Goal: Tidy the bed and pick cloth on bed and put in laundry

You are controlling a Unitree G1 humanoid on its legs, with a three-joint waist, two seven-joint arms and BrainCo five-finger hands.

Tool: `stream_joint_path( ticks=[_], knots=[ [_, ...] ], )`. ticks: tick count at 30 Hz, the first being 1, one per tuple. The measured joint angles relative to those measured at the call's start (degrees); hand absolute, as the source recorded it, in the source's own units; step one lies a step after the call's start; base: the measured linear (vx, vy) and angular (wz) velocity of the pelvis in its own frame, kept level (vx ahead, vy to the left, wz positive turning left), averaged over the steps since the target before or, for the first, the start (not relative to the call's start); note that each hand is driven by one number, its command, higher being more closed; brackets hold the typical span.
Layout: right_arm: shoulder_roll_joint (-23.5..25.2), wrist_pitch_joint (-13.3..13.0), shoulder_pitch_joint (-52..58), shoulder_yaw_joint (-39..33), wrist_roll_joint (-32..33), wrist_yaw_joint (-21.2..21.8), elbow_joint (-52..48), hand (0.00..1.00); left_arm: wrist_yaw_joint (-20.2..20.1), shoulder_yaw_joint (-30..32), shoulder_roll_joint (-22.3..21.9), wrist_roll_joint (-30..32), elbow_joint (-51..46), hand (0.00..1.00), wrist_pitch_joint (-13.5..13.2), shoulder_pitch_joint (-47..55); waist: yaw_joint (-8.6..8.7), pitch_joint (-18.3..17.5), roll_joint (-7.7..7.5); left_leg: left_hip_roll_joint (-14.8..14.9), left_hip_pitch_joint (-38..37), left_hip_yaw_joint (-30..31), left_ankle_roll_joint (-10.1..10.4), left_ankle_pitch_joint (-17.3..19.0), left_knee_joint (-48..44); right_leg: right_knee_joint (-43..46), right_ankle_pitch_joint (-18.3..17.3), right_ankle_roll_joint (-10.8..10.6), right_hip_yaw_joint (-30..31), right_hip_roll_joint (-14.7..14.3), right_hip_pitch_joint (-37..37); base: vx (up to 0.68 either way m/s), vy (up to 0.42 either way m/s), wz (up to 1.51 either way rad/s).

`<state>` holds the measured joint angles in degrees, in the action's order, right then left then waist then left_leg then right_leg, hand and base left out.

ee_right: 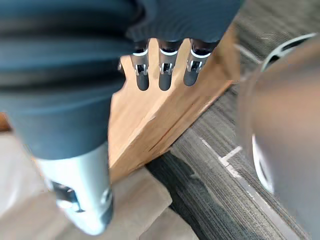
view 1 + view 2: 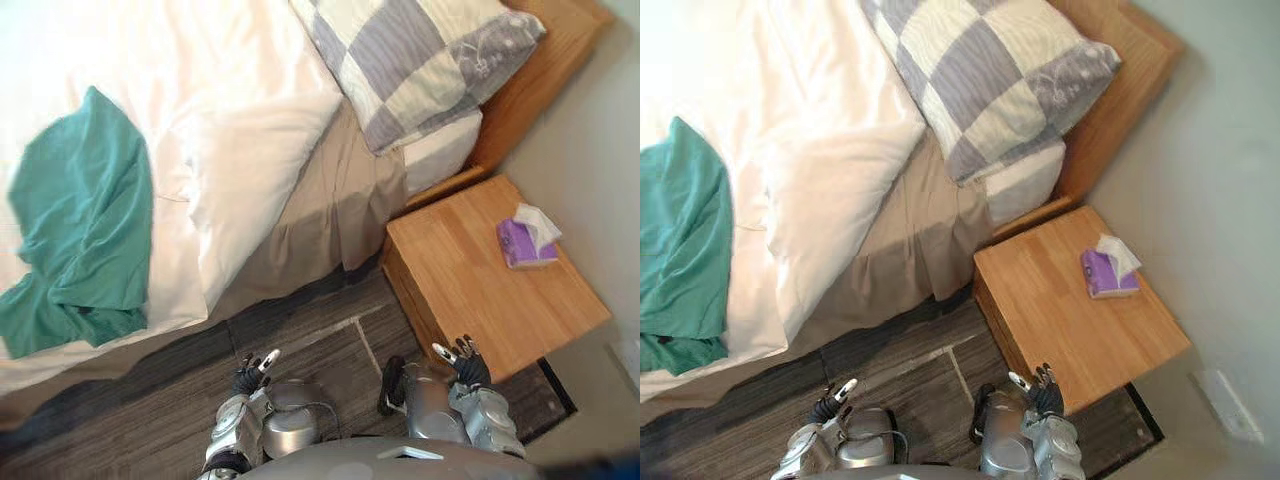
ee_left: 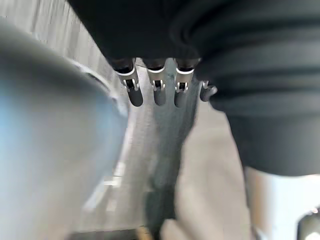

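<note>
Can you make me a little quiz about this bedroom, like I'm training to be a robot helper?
1. True or false: the green cloth lies on the bed.
2. What sits on the nightstand? A) tissue box B) lamp C) cup
3. Fill in: the left hand and right hand hold ____.
Key: 1 true; 2 A; 3 nothing.

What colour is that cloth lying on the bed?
The cloth is plain teal green, clearest in the left eye view.
</note>
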<state>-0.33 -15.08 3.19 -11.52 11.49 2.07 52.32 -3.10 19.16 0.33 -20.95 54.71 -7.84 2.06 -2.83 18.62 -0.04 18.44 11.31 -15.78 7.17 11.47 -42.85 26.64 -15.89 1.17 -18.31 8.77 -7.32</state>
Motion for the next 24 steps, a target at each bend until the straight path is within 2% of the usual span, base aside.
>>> stream_joint_path(
  ticks=[1,3,4,6,8,10,12,14,16,18,20,21,22,24],
  knots=[
    [-0.12,-0.08,-0.05,0.84,-0.22,-0.18,-0.33,0.00,0.00,-0.03,0.04,-0.53,-0.11,0.00,-0.25,-0.04,-0.09,0.02,-0.12,0.00,0.43,-1.58,-0.34,0.10,0.57,-0.12,-0.12,-0.12,-0.35,0.44,0.30,0.15,-0.016,0.24],
    [-0.49,-0.23,-0.18,2.91,-0.63,-0.43,-1.79,0.00,0.03,-0.08,-0.07,-1.07,-0.57,0.00,-0.22,0.00,0.17,-0.06,0.07,-0.49,1.33,-7.08,-2.38,-1.09,7.84,0.01,-0.68,-1.04,-1.12,1.56,0.27,0.13,0.058,0.25],
    [-0.51,-0.18,-0.06,3.06,-0.57,-0.75,-2.04,0.00,-0.23,-0.06,-0.51,-1.03,-0.65,0.00,-0.25,0.17,0.26,-0.47,1.00,-0.55,1.36,-10.22,-4.12,-6.06,14.68,0.69,-1.36,-2.21,-2.00,1.62,0.14,0.16,0.135,0.57],
    [0.74,0.06,0.15,2.73,-0.45,-1.22,-1.93,0.00,-0.40,-0.05,0.13,-0.95,-1.70,0.00,-0.29,0.08,0.32,-0.52,-1.29,-3.87,-0.23,-11.48,-4.72,-5.62,20.26,1.38,-1.93,-3.20,-3.79,4.17,0.14,0.17,0.127,0.75],
    [2.31,0.22,0.21,2.04,-0.44,-1.52,-1.91,0.00,-0.66,0.07,0.92,-0.87,-1.62,0.00,-0.15,0.06,-0.60,-0.91,-3.40,-6.70,-1.34,-11.95,-5.58,-7.30,24.94,0.98,-1.19,-4.36,-6.52,6.26,1.39,0.15,0.087,0.75],
    [2.72,0.36,0.24,1.29,-0.45,-1.92,-1.82,0.00,-0.69,0.10,0.43,-0.73,-1.65,0.00,-0.19,1.75,-1.36,-1.57,-3.72,-8.01,-3.77,-12.06,-6.19,-8.82,26.36,1.63,0.37,-5.59,-6.64,7.69,3.91,0.07,0.035,0.48],
    [2.67,0.32,0.32,1.19,-0.46,-2.17,-1.71,0.00,-0.69,0.20,0.08,-0.39,-1.68,0.00,-0.41,2.63,-1.58,-2.63,-3.51,-7.93,-4.12,-11.99,-5.82,-8.17,26.55,1.87,1.21,-6.03,-6.34,7.74,4.18,0.03,0.001,0.15],
    [2.14,0.04,0.38,0.97,-0.83,-2.66,-0.79,0.00,-0.63,0.24,-0.31,-0.30,-1.33,0.00,-0.24,3.06,-1.62,-3.74,-1.91,-3.75,-4.08,-15.65,-4.83,-1.85,22.25,3.23,1.08,-5.97,-6.30,7.37,4.15,0.05,-0.037,-0.05],
    [1.88,0.01,0.89,-0.58,-1.61,-3.11,-0.05,0.00,-0.64,-0.04,-0.18,-0.29,-0.87,0.00,-0.19,2.95,-1.48,-4.06,-1.06,-4.29,-4.30,-16.44,-5.07,-1.27,20.85,4.17,1.38,-6.42,-5.99,8.56,4.48,0.01,0.065,0.00],
    [2.28,-0.39,2.26,-1.58,-1.62,-3.81,0.99,0.00,-0.17,-2.35,1.41,-0.25,0.71,0.00,0.23,2.82,-1.41,-4.51,-2.69,-6.74,-5.47,-15.20,-5.54,-1.15,20.86,4.81,2.29,-7.96,-5.25,10.64,5.34,0.03,0.183,0.17],
    [2.18,-0.56,1.55,-1.48,-1.59,-3.46,2.86,0.00,1.04,-2.64,2.48,0.59,0.67,0.00,1.64,2.68,-1.54,-4.78,-3.51,-7.76,-7.23,-15.15,-5.72,-1.18,22.29,5.26,3.87,-7.84,-5.14,11.34,5.84,0.00,0.105,0.03],
    [2.09,-1.27,0.71,-1.06,-1.57,-3.00,3.64,0.00,1.10,-2.64,2.83,1.55,0.67,0.00,2.58,2.94,-1.52,-5.03,-3.30,-8.14,-8.85,-15.29,-6.21,-1.55,24.92,5.04,5.51,-6.54,-5.55,10.95,5.95,-0.04,0.159,-0.09],
    [2.11,-1.80,0.38,-0.79,-1.57,-2.59,3.85,0.00,1.08,-2.75,3.01,2.05,0.65,0.00,2.98,3.17,-1.40,-5.11,-3.12,-8.42,-9.39,-15.29,-6.40,-2.17,26.62,4.35,6.23,-6.33,-5.71,10.35,5.92,-0.07,0.141,-0.15],
    [2.08,-3.64,-0.88,1.46,-1.44,-1.16,4.32,0.00,1.01,-4.83,4.64,2.57,0.54,0.00,4.90,3.44,-1.21,-6.00,-3.61,-9.29,-10.27,-14.63,-6.11,-5.61,33.17,-2.42,7.33,-6.65,-3.82,6.36,6.78,-0.10,0.059,-0.03]
  ],
)
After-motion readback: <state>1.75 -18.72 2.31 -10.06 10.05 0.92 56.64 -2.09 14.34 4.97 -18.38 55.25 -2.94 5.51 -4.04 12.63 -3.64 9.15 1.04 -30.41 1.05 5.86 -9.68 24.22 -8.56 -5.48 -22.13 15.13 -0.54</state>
